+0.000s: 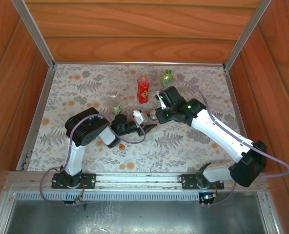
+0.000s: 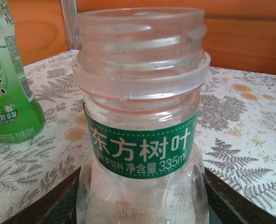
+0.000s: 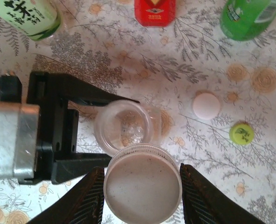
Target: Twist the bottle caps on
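The surface (image 1: 76,87) is covered by a pale cloth printed with grey fern leaves and small orange flower spots, and the print fills the middle of the top view. Reddish-brown wooden walls close it in: a back wall (image 1: 139,29) along the top of the frame, a left wall (image 1: 8,97) and a right wall (image 1: 278,83). One aluminium post (image 1: 34,31) slants through the upper left, a second post (image 1: 247,31) through the upper right. Near the lower edge a metal rail (image 1: 134,179) crosses the frame, with a dull grey metal sheet (image 1: 134,217) below it.
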`<action>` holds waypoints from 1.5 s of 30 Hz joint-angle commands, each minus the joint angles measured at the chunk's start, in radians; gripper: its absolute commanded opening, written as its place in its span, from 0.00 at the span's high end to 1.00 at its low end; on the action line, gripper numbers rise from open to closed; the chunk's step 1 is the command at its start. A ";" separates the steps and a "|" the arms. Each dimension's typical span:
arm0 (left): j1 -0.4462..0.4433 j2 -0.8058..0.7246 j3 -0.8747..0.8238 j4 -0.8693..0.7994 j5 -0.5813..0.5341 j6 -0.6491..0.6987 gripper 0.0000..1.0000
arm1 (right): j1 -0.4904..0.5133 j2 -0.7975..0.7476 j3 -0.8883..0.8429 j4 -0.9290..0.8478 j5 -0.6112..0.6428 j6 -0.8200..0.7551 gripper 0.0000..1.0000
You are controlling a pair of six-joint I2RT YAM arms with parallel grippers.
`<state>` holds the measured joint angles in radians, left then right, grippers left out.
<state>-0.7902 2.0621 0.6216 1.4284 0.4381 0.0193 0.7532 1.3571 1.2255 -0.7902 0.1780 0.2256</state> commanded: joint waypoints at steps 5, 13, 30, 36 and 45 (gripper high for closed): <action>-0.002 0.008 -0.005 -0.011 0.014 0.010 0.44 | 0.006 0.083 0.075 -0.011 -0.028 -0.058 0.54; -0.003 0.012 -0.003 -0.011 0.021 0.013 0.44 | 0.007 0.124 0.080 -0.002 -0.015 -0.064 0.54; -0.003 0.013 -0.003 -0.011 0.025 0.014 0.44 | 0.006 0.200 0.122 -0.042 -0.032 -0.056 0.55; -0.005 0.013 -0.004 -0.010 0.026 0.017 0.44 | 0.005 0.241 0.181 -0.148 -0.029 -0.030 0.56; -0.006 0.013 -0.005 -0.011 0.025 0.019 0.44 | 0.005 0.237 0.216 -0.177 -0.030 -0.009 0.57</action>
<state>-0.7914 2.0621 0.6216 1.4277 0.4469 0.0307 0.7532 1.5921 1.4269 -0.9154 0.1467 0.1970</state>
